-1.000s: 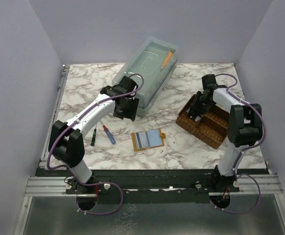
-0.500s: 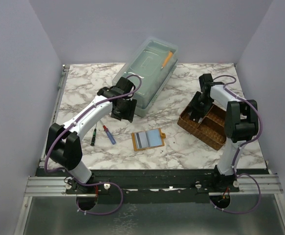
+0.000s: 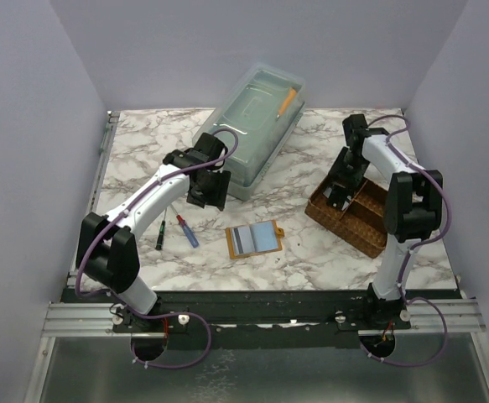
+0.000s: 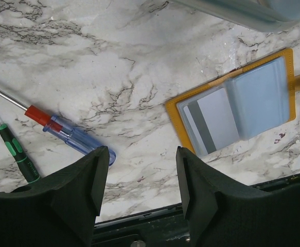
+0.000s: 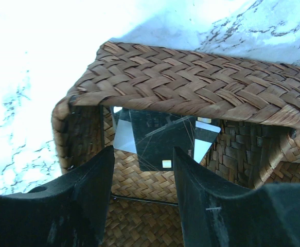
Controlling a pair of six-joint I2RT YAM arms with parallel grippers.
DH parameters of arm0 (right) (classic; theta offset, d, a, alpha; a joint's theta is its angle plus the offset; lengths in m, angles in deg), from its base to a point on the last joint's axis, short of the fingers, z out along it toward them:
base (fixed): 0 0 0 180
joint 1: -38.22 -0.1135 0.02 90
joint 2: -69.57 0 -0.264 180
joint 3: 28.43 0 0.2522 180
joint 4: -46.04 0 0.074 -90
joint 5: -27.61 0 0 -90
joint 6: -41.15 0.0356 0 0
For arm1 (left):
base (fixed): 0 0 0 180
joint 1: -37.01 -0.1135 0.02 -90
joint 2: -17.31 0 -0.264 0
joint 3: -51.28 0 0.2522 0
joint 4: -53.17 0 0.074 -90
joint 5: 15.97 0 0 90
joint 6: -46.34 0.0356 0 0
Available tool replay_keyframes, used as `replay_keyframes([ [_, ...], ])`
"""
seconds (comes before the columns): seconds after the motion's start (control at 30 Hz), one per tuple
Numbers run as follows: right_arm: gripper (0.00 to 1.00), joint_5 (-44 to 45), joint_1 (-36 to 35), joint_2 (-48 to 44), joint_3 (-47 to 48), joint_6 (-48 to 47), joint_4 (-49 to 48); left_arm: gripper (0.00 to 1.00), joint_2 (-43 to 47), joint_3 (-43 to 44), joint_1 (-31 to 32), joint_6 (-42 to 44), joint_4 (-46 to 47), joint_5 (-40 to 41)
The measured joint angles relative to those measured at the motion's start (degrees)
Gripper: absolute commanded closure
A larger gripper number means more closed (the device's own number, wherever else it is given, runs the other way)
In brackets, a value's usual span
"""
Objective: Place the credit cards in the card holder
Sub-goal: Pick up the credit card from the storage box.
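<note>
The card holder (image 3: pixel 255 239) lies open on the marble table, orange-edged with light-blue panels (image 4: pixel 258 98); a pale card with a grey stripe (image 4: pixel 211 123) sits in its left side. More credit cards lie in the left compartment of the woven tray (image 5: pixel 191 87): a black one (image 5: pixel 162 136) over two pale ones (image 5: pixel 124 139). My right gripper (image 5: pixel 143 152) hangs open just above that compartment (image 3: pixel 338 189), with nothing between its fingers. My left gripper (image 4: pixel 142 154) is open and empty over bare table, up and left of the card holder (image 3: pixel 208 191).
A clear lidded plastic box (image 3: pixel 257 117) with an orange pen (image 3: pixel 286 101) on top stands at the back. A red-and-blue screwdriver (image 4: pixel 67 131) and a green one (image 4: pixel 18 154) lie left of the holder. The brown woven tray (image 3: pixel 357 220) sits at the right.
The right gripper has shifted slightly back over the tray's end compartment and its jaws stand wider than a second ago. The left arm has drifted a little left.
</note>
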State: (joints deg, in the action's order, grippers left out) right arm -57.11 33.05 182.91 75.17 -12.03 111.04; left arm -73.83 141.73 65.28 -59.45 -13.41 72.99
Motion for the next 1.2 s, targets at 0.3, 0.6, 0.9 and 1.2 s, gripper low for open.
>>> replay_keyframes([
  [0.3,0.39,0.22,-0.02,1.86,-1.88,-0.85,1.55,0.39,1.05,-0.66,-0.59,0.0,0.02,-0.09],
  [0.6,0.33,-1.6,-0.17,1.99,-4.0,-0.81,0.79,0.39,1.05,-0.66,-0.81,0.02,0.02,-0.24],
  [0.9,0.66,-1.62,-0.17,1.42,-6.47,-0.39,-1.36,0.39,1.2,-0.72,-0.83,0.02,0.02,-0.22],
  [1.2,0.83,-2.14,-0.76,1.27,-6.49,-1.68,-0.42,0.39,1.25,-0.76,-0.83,0.0,0.02,-0.22],
])
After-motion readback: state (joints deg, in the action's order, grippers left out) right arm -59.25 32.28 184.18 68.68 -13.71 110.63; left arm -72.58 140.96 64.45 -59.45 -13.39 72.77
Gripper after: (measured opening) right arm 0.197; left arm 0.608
